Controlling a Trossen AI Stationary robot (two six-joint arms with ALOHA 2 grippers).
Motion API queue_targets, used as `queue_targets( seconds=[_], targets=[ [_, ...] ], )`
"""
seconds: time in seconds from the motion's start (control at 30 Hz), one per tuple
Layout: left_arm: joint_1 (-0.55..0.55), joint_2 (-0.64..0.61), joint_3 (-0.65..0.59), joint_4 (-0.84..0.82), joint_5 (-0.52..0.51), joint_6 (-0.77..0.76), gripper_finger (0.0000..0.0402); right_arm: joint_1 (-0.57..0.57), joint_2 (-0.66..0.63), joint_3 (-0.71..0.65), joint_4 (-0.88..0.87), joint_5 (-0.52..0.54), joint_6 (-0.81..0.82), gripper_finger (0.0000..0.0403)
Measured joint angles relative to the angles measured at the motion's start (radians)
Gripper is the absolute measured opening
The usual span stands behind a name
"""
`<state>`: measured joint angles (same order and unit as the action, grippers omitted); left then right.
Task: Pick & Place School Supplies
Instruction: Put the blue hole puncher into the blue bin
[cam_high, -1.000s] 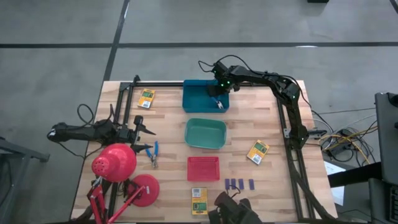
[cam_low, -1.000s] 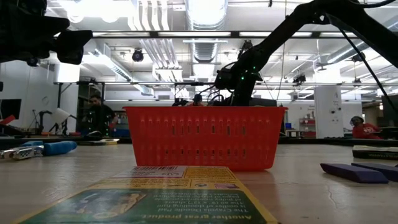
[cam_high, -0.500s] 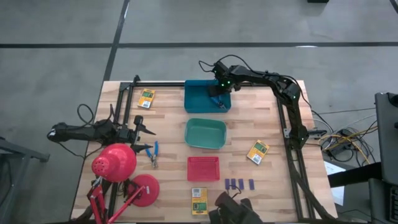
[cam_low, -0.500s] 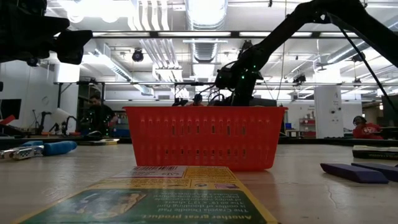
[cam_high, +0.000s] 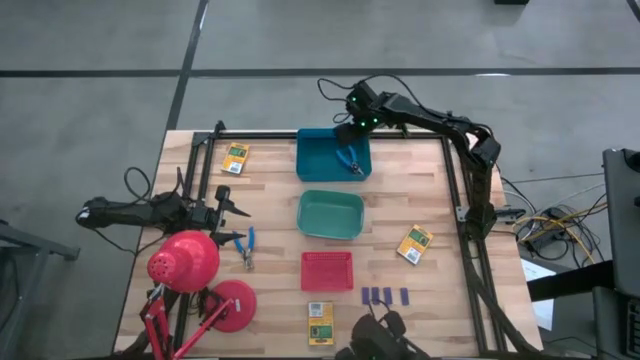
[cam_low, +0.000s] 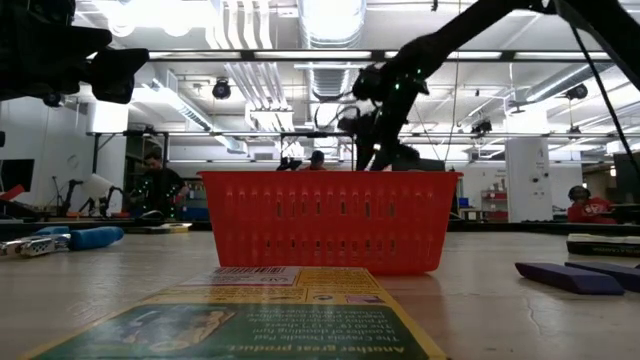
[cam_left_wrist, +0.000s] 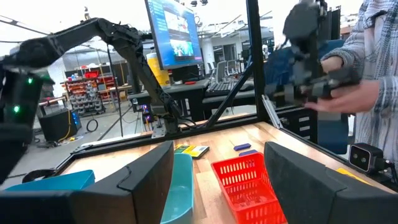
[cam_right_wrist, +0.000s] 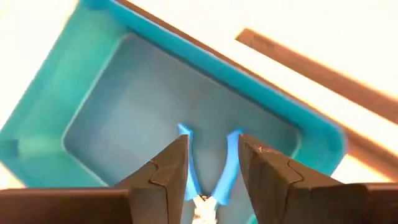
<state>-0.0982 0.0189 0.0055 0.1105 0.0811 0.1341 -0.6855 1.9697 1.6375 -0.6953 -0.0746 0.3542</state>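
Two blue-handled cutters were on the table: one (cam_high: 349, 163) lay inside the blue tray (cam_high: 312, 160), the other (cam_high: 247, 248) sat on the wood near the red desk lamp (cam_high: 186, 262). My right gripper (cam_high: 347, 128) hovered just above the tray's far edge, fingers (cam_right_wrist: 163, 169) parted with nothing between them, the cutters visible below. My left gripper (cam_high: 236, 208) waited wide open beside the lamp. Yellow-and-green boxes (cam_high: 415, 243) and purple blocks (cam_high: 385, 295) stayed loose on the table.
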Motion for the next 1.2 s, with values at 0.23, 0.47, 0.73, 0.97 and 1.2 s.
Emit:
queue_targets(
  seconds=[0.23, 0.47, 0.73, 0.97, 1.2],
  targets=[
    [0.000, 0.000, 0.000, 0.000, 0.000, 0.000, 0.0256, 0.045, -0.163, -0.033, 0.056, 0.047, -0.100, 0.0128],
    [0.000, 0.000, 0.000, 0.000, 0.000, 0.000, 0.0256, 0.123, -0.320, -0.094, 0.115, 0.153, -0.159, 0.0128],
    [0.000, 0.002, 0.000, 0.001, 0.000, 0.000, 0.0256, 0.190, -0.511, -0.291, 0.250, 0.180, -0.198, 0.0128],
    [0.000, 0.003, 0.000, 0.000, 0.000, 0.000, 0.0256, 0.241, -0.728, -0.570, 0.453, 0.172, -0.224, 0.0128],
    [0.000, 0.003, 0.000, 0.000, 0.000, 0.000, 0.0256, 0.291, -0.988, -0.793, 0.532, 0.140, -0.234, 0.0128]
  ],
)
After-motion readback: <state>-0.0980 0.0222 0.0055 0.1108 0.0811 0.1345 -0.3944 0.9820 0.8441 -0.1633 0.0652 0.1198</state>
